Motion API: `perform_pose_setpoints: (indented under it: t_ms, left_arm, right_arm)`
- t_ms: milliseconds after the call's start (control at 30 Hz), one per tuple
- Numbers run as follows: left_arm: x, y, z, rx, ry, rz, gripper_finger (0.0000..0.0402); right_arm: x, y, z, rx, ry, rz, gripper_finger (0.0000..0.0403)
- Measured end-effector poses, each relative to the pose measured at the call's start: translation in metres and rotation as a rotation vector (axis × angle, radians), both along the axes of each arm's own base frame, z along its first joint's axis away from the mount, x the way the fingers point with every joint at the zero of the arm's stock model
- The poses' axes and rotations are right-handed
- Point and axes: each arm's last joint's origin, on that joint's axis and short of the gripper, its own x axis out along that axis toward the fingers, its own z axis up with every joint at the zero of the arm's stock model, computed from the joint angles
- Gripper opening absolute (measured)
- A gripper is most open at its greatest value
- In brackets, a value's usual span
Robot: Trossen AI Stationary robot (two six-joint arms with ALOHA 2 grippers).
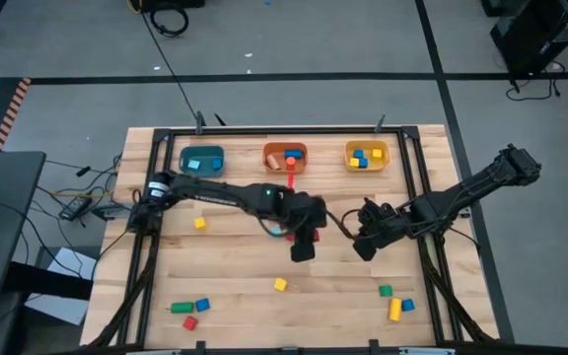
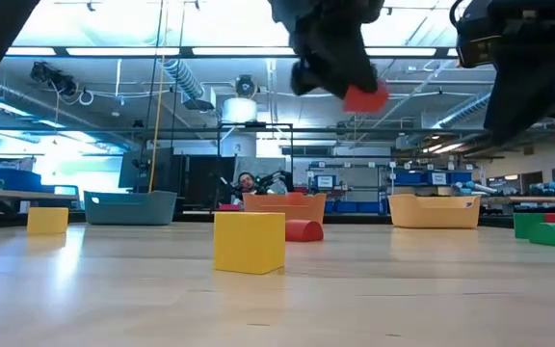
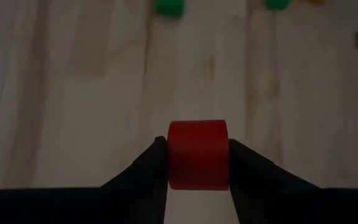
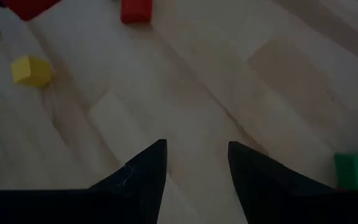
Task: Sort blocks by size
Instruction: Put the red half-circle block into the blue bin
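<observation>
Seen from above: left gripper (image 1: 304,247) moving over the middle of the tabletop (image 1: 235,261), its arm reaching in from the left edge; right gripper (image 1: 366,244) just beside it, arm stretching in from the right edge. Lined up along the far edge, 3 bins: teal bin (image 1: 202,159), orange bin (image 1: 285,156), yellow bin (image 1: 367,155), each with blocks inside. Loose blocks scattered elsewhere: a yellow cube (image 1: 199,224) toward the left, another yellow cube (image 1: 280,284) near the middle of the near half, a cluster of green, blue and red blocks (image 1: 190,311) by the near left corner, a cluster of green, yellow and blue blocks (image 1: 394,303) by the near right corner.

At table height: left gripper well clear of the tabletop, carrying a red block (image 2: 365,97) in the air. Below, resting on the wood, a yellow cube (image 2: 249,242) and a red rounded block (image 2: 303,230) behind it.

Past the left wrist: jaws closed partway on the red block (image 3: 197,154), 1 finger against each side.

Past the right wrist: fingers (image 4: 146,171) parted, nothing between them, bare wood beneath; a yellow cube (image 4: 31,70), a red block (image 4: 135,11) and a green block (image 4: 355,171) lay apart on the tabletop.
</observation>
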Motion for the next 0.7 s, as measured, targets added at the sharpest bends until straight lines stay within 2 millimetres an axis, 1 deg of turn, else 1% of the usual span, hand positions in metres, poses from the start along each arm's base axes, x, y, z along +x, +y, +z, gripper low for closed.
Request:
perform_pose_setpoints:
  t_ms: [67,167,267,333,367,433,500,600,700]
  left_arm:
    - [-0.007,-0.010,-0.004,0.063,0.050,0.036,0.0133]
    - [-0.017,-0.025,-0.021,0.136,0.132,0.084,0.0133]
    - [-0.022,-0.035,-0.035,0.127,0.163,0.122,0.0133]
    - [-0.027,-0.035,-0.039,0.125,0.201,0.149,0.0133]
    - [-0.031,-0.032,-0.040,0.130,0.241,0.164,0.0133]
    - [-0.045,-0.019,-0.041,0.148,0.310,0.188,0.0133]
    - [-0.060,-0.004,-0.038,0.156,0.298,0.217,0.0133]
    - [-0.093,0.015,-0.042,0.139,0.302,0.282,0.0134]
    - [-0.133,0.036,-0.043,0.123,0.302,0.381,0.0139]
  right_arm:
    - [0.000,-0.001,0.000,-0.014,-0.006,-0.009,0.0185]
    - [0.001,-0.003,0.000,-0.032,-0.018,-0.040,0.0185]
    - [0.002,-0.007,0.001,-0.053,-0.029,-0.077,0.0185]
    - [0.004,-0.011,0.001,-0.063,-0.033,-0.101,0.0185]
    - [0.004,-0.013,0.001,-0.068,-0.035,-0.113,0.0185]
    - [0.005,-0.017,0.001,-0.076,-0.037,-0.136,0.0185]
    - [0.007,-0.021,0.001,-0.084,-0.039,-0.160,0.0185]
    - [0.009,-0.029,0.001,-0.092,-0.038,-0.201,0.0185]
    - [0.010,-0.038,0.001,-0.100,-0.044,-0.254,0.0185]
